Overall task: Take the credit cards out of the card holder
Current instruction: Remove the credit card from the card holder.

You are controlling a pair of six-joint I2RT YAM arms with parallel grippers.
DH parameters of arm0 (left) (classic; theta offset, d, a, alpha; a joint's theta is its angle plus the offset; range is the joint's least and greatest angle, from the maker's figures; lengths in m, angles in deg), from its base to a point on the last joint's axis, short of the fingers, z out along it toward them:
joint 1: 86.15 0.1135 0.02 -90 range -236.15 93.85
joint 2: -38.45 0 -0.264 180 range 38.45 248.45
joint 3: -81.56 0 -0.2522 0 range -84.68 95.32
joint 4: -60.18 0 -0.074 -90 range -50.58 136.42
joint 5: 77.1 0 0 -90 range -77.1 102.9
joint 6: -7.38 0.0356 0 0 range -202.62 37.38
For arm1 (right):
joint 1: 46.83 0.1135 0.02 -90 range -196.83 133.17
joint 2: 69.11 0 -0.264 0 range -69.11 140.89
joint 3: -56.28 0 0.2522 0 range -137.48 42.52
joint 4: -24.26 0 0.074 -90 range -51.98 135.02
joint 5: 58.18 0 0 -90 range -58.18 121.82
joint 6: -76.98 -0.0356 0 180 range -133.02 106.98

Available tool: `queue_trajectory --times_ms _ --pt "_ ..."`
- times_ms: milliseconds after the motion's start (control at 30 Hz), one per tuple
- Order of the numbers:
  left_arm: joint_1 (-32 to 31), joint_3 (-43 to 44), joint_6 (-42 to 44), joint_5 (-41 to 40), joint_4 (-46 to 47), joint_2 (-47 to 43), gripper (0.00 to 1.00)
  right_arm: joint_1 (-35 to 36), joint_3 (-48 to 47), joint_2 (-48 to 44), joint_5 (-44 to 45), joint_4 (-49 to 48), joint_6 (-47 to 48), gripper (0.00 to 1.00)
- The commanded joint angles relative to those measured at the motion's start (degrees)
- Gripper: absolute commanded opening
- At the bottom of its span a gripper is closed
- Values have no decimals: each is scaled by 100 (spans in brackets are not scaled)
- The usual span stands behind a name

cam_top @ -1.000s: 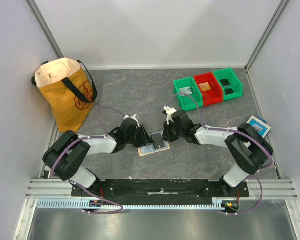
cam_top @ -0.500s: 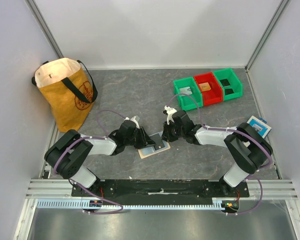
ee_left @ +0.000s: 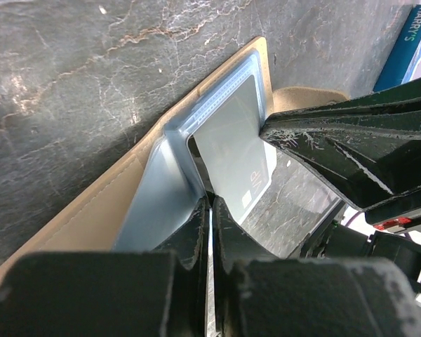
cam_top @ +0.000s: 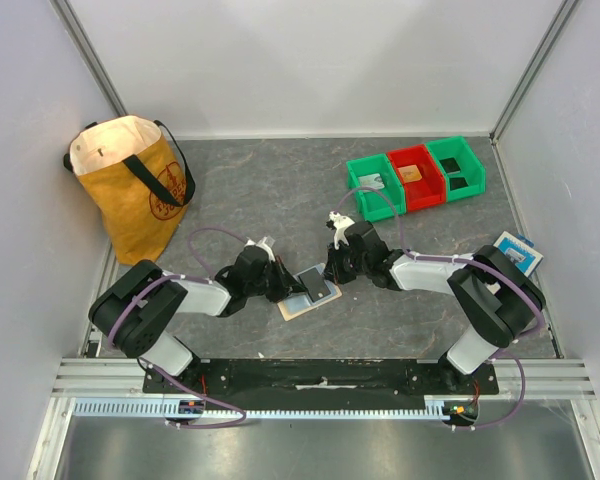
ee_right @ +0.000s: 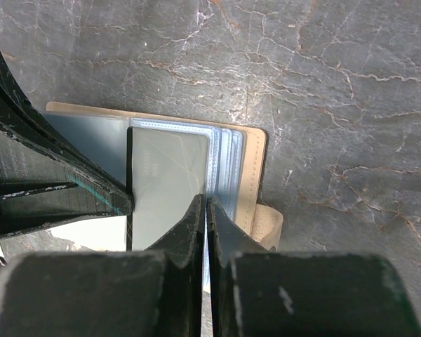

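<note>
The tan card holder (cam_top: 296, 308) lies open on the table between my two arms, its pale blue inner face (ee_left: 154, 193) up. A dark glossy credit card (cam_top: 318, 283) sticks partly out of its clear sleeve and lies flat. My left gripper (cam_top: 286, 287) is shut on that card's near edge (ee_left: 233, 158). From the other side my right gripper (cam_top: 330, 272) is shut on the edge of the holder's sleeve (ee_right: 223, 165), right beside the card (ee_right: 168, 179). The holder's tan tab (ee_right: 269, 223) shows beside my right fingers (ee_right: 228, 235). No other card can be made out.
A yellow tote bag (cam_top: 130, 185) stands at the back left. Green, red and green bins (cam_top: 415, 177) sit at the back right. A blue-and-white packet (cam_top: 518, 252) lies at the right wall, also in the left wrist view (ee_left: 414, 38).
My left gripper has closed on the card and drawn slightly left. The card still lies flat. The right jaws are still shut.
</note>
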State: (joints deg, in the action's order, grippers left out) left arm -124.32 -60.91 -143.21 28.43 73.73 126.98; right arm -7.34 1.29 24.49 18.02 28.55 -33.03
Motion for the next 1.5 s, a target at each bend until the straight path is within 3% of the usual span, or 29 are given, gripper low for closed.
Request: queue_trajectory --times_ms 0,433,633,700,833,933,1233,1467 --pt "38 -65 -224 20 495 33 2 33 159 132 88 271 50 4" --pt "117 -557 -347 135 135 -371 2 24 72 167 580 411 67 0" --pt "126 -444 -172 126 -156 -451 2 24 -51 9 300 490 103 1" --pt "117 -382 -145 143 -182 -425 2 24 -95 -131 185 490 111 4" --pt "117 -312 -128 152 -200 -407 2 24 -192 -316 45 499 94 24" --pt "126 -303 -110 152 -200 -442 2 24 -227 -439 18 491 41 31" --pt "117 -276 -75 135 -279 -539 2 24 -201 -694 -517 218 67 29" --pt "126 -215 -57 126 -314 -547 2 24 -245 -282 -975 -2 6 25"
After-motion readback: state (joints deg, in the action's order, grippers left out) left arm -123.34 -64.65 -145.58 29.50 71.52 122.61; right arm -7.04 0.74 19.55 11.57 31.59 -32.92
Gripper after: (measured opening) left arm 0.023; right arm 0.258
